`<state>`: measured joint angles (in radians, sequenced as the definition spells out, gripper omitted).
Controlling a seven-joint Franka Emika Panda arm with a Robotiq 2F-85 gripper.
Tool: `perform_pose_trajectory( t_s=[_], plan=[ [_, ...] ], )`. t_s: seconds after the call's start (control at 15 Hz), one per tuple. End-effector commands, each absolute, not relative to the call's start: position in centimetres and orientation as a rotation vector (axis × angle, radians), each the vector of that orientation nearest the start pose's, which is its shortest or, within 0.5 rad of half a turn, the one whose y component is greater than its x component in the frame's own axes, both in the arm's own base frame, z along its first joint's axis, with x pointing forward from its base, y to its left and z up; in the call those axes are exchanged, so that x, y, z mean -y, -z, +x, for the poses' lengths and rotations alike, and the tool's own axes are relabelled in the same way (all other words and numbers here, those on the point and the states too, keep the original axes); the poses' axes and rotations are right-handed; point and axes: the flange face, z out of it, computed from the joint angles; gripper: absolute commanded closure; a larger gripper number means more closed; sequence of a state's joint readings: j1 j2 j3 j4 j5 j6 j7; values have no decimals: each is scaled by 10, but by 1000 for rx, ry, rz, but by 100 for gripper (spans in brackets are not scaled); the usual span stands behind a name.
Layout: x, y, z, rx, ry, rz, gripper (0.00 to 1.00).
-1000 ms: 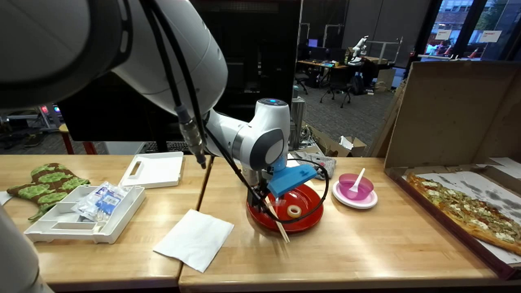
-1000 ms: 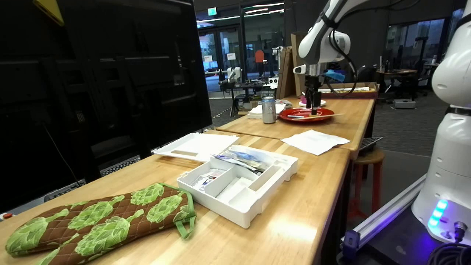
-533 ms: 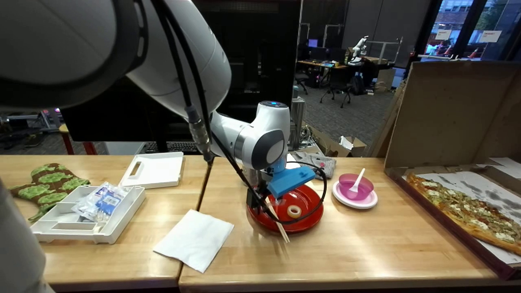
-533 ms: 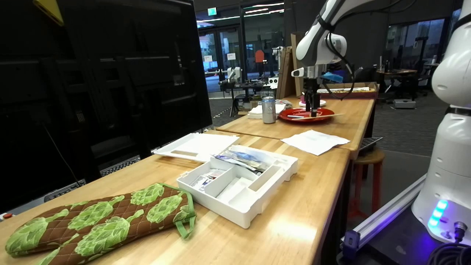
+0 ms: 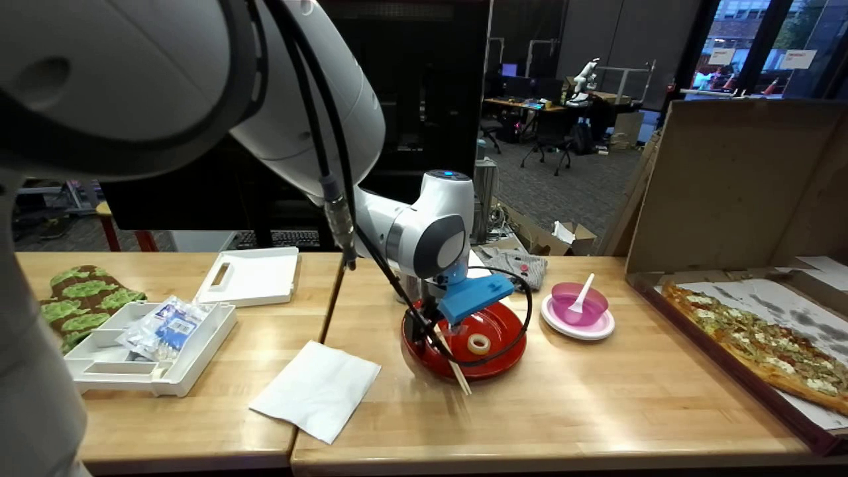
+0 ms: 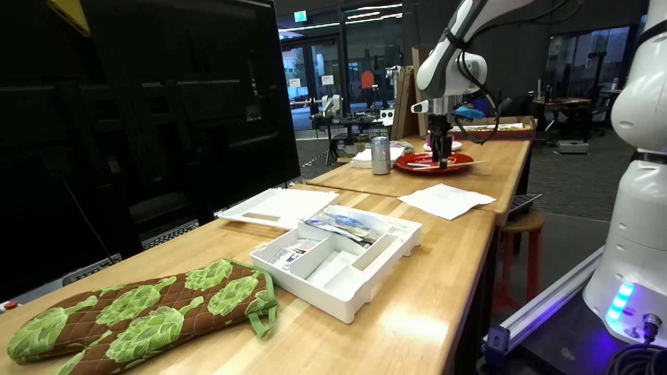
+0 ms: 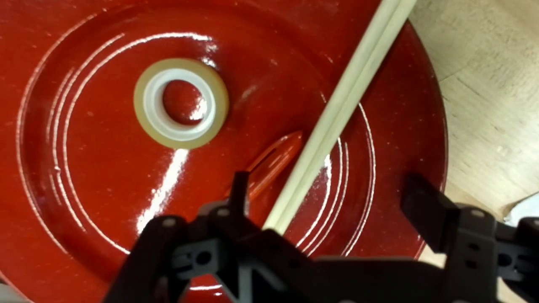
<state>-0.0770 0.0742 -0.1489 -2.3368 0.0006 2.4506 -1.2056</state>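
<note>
Hanging low over the red plate [image 7: 105, 126], the gripper [image 7: 328, 185] has its jaws spread wide, one at the lower centre of the wrist view and one at the lower right. Between them in the frame, the pale chopsticks [image 7: 337, 113] slant from the upper right to the lower centre, lying across the plate; whether either jaw touches them cannot be told. A roll of tape [image 7: 179, 132] lies flat on the plate at upper left, apart from the chopsticks. Beside them is a slim red object [image 7: 273, 162], partly hidden by a jaw. In an exterior view, a silver can [image 6: 381, 158] stands near the plate, just right of centre. In an exterior view, a white napkin [image 5: 318, 391] lies at lower left of centre.
</note>
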Motion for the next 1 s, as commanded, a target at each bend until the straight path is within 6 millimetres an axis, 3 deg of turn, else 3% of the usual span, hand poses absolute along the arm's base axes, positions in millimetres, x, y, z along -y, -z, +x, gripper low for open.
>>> perform_pose_trajectory(
  t_s=[0.0,0.07,0.2,0.4,0.73,0.93],
  plan=[
    [118,-310,507,1505,8,-2803,12],
    [118,-309,507,1505,6,-2803,13],
    [118,-308,508,1505,3,-2801,36],
    [118,-310,510,1506,-1,-2799,53],
    [118,-314,513,1508,-2,-2798,95],
    [117,-315,513,1512,-4,-2797,100]
  ],
)
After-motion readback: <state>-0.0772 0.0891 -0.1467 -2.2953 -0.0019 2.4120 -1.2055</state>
